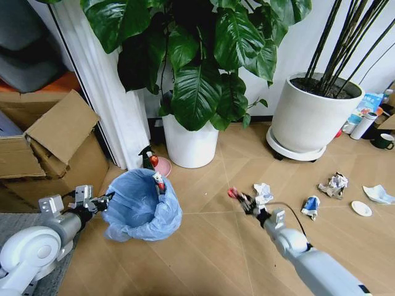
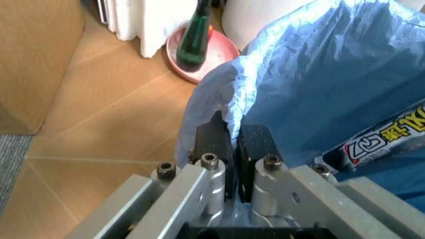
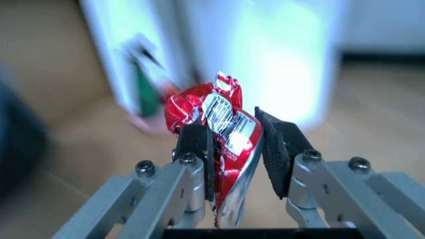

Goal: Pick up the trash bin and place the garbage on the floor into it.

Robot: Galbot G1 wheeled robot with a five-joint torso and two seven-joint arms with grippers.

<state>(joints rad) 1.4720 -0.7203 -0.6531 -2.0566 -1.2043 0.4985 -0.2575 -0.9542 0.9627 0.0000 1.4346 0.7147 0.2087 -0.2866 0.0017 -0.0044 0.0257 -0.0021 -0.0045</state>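
The left hand point(image 2: 234, 144) is pinched on the blue bag at the rim of the trash bin point(image 1: 141, 206), on the floor point(image 1: 203, 259) beside a cardboard box point(image 1: 52, 151). The right hand point(image 3: 236, 144) pinches a red wrapper point(image 3: 222, 124) near the crumpled paper point(image 1: 263, 192).

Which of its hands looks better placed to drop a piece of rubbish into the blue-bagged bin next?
The right hand, probably: it already grips a red wrapper to the right of the trash bin. The left hand is occupied pinching the bin's bag rim.
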